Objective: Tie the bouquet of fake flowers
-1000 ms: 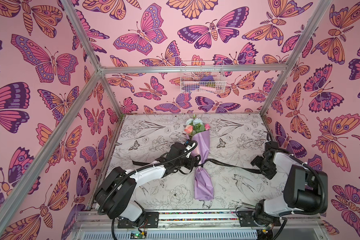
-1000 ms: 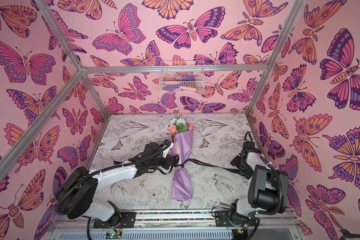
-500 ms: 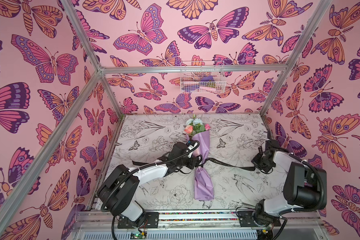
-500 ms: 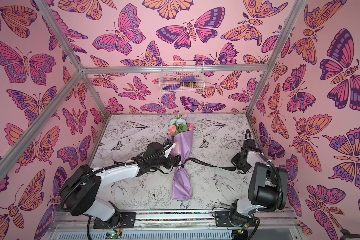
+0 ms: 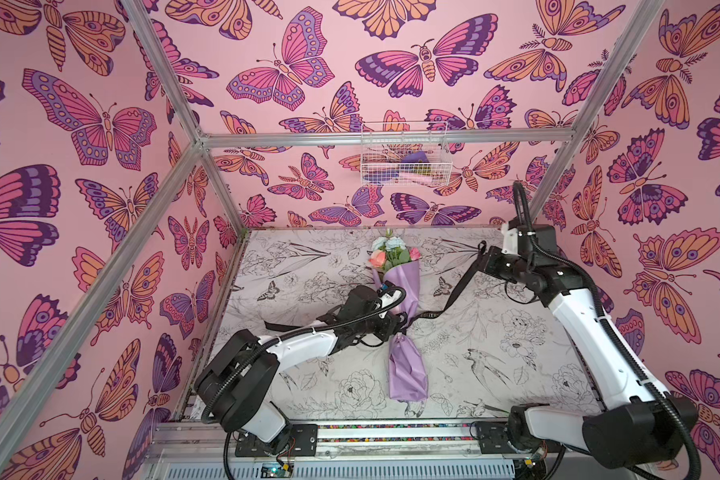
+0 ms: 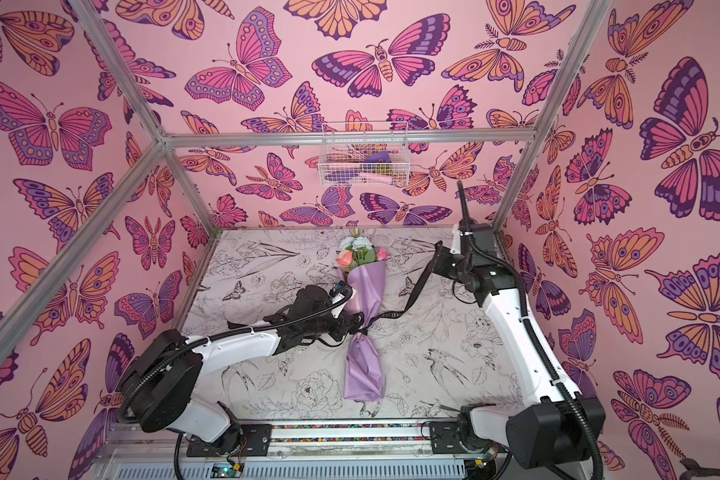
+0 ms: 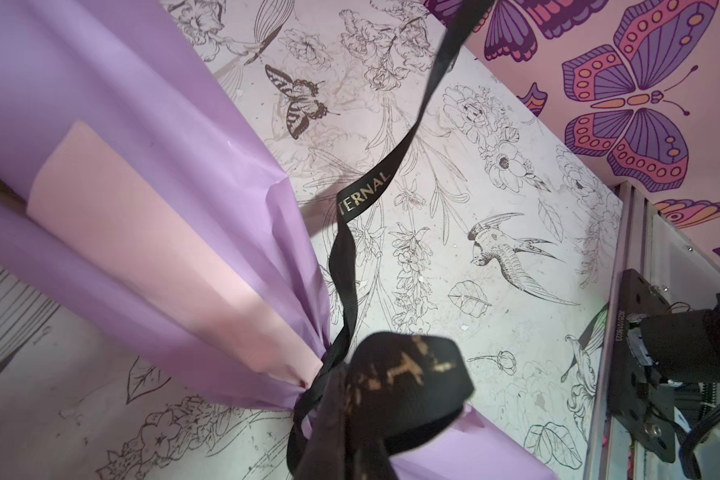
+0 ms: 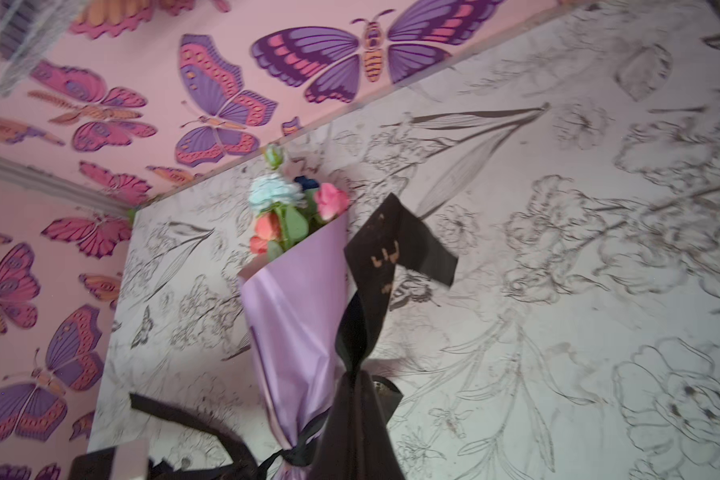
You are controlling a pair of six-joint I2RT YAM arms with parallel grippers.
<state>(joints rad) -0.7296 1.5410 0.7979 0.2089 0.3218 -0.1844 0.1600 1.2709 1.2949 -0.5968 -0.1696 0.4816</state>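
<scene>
Placement: the bouquet of fake flowers in lilac-and-pink wrapping paper (image 5: 404, 278) (image 6: 366, 278) lies flat at the centre of the white table printed with black line drawings (image 5: 516, 365), blooms toward the far edge, in both top views. A black ribbon with pale lettering (image 5: 458, 286) (image 7: 362, 195) encircles its pinched waist. The left arm extends low over the table from the near left. The left end effector (image 5: 398, 326) (image 6: 358, 324) is closed on the ribbon at that waist. The right arm is raised, reaching to the far right. The right end effector (image 5: 482, 259) (image 6: 437, 257) is clamped on the ribbon's end above the table, and the strand slants down to the waist.
</scene>
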